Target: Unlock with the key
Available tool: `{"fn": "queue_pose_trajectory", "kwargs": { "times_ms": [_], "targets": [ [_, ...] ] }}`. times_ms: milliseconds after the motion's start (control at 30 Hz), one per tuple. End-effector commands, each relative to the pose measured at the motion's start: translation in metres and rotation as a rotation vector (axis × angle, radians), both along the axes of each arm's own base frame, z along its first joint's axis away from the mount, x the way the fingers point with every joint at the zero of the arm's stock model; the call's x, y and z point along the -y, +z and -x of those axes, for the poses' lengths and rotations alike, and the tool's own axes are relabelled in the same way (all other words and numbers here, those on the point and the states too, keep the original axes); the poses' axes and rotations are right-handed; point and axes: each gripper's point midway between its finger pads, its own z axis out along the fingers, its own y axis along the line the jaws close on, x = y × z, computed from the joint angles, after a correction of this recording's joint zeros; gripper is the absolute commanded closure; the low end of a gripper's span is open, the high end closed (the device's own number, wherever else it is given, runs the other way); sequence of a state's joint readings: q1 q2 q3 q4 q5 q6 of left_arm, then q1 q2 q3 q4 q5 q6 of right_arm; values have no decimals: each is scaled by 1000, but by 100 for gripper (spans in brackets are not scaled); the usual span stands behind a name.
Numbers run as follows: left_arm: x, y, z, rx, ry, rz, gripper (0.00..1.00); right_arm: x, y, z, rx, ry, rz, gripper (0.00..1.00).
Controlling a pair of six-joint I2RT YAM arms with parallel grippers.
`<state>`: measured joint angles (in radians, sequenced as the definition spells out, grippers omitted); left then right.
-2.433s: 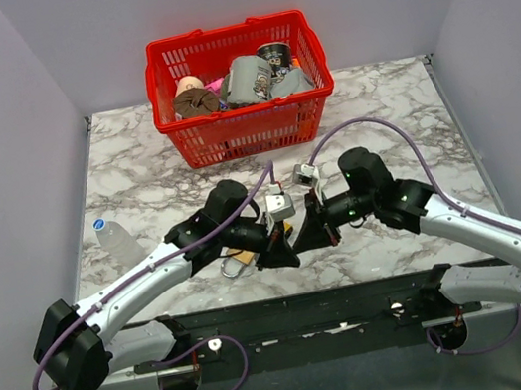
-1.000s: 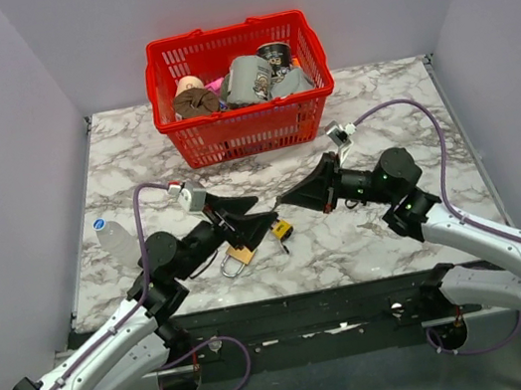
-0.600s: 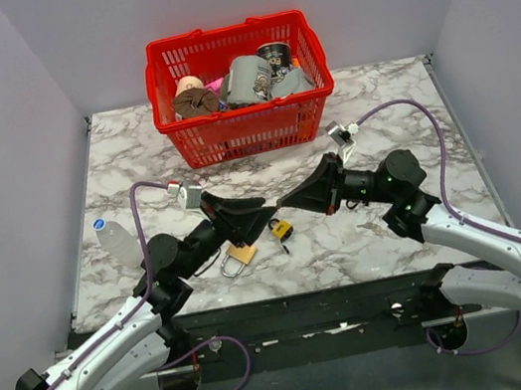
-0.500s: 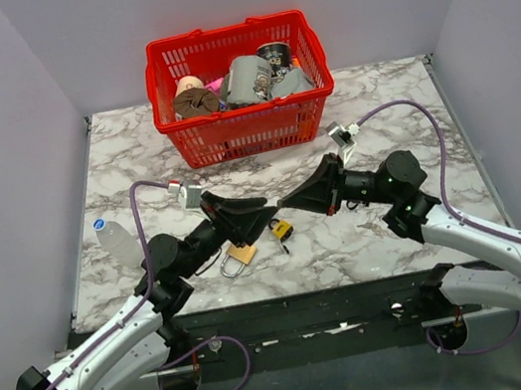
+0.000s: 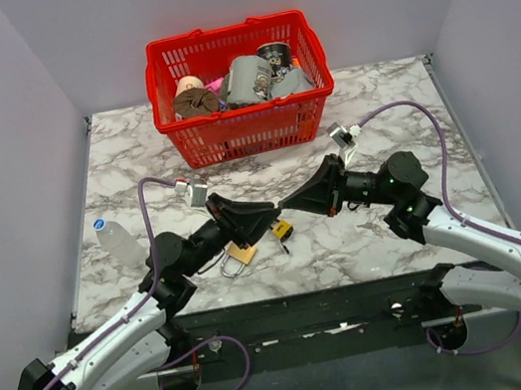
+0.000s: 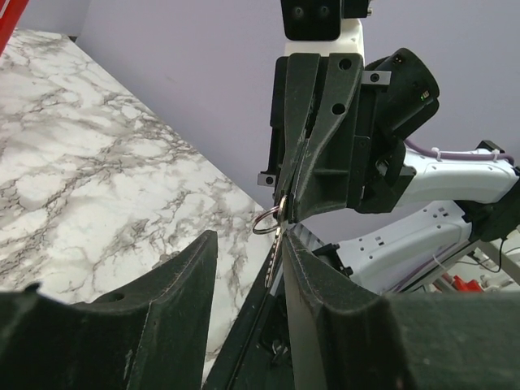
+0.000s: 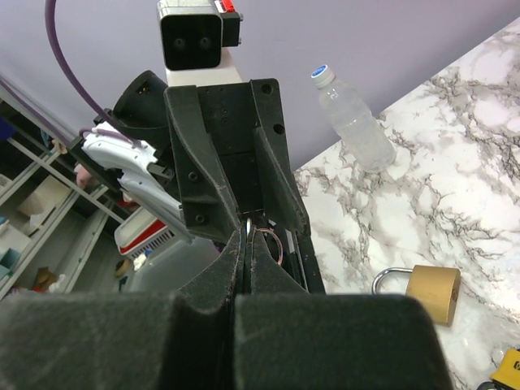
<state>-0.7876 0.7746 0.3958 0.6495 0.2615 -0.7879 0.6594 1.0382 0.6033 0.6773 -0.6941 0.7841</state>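
Right hand [image 5: 286, 203]: fingers pressed together on the head of the key [image 6: 276, 244], held in the air above the desk [image 5: 395, 100], toward the middle of its near edge. The slim grey blade projects past the fingertips, and a thin key ring [image 6: 266, 220] hangs at the pinch point.

Left hand [image 5: 266, 216]: meets the right hand tip to tip, with its fingers [image 6: 166, 296] apart. The key's blade lies in the gap between them, close to the inner face of the finger on the right in the left wrist view. Whether it touches that finger cannot be told.

On the desk just below the meeting hands lies the yellow-and-black tape measure [image 5: 282, 229]. The brass padlock [image 5: 241, 255] lies just beside it, toward the left edge, shackle pointing left. A clear plastic bottle [image 5: 117, 242] with a blue cap lies near the left edge. A red basket [image 5: 167, 121] holding assorted items stands at the middle of the far edge, well apart from both hands.
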Motion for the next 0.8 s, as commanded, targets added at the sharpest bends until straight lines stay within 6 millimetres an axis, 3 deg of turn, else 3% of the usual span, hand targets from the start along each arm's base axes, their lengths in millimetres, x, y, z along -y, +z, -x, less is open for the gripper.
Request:
{"fn": "queue_pose_trajectory", "kwargs": {
  "times_ms": [0,167,467,567,600,633,667,700,767],
  "targets": [
    [5,1,3,17,-35,2,56,2,5,0,42,-5,0,99],
    [7,-3,5,13,-52,-7,60,2,4,-3,40,-20,2,99],
    [5,-6,8,20,-53,-30,99,2,-4,-7,34,-44,30,99],
    [10,-9,14,44,-100,-76,100,3,-7,-11,44,-58,61,99],
    [12,-22,14,35,-111,-138,100,3,-18,-12,18,-61,107,98],
    [13,-25,15,33,-124,-166,100,3,-11,-13,37,-63,122,93],
    [15,-21,19,44,-150,-185,100,5,-12,-14,92,-72,157,78],
    [14,-34,21,14,-167,-237,100,8,-24,-11,64,-63,222,75],
    [15,-34,26,43,-201,-286,100,12,-17,-12,146,-69,262,65]
  ]
}}
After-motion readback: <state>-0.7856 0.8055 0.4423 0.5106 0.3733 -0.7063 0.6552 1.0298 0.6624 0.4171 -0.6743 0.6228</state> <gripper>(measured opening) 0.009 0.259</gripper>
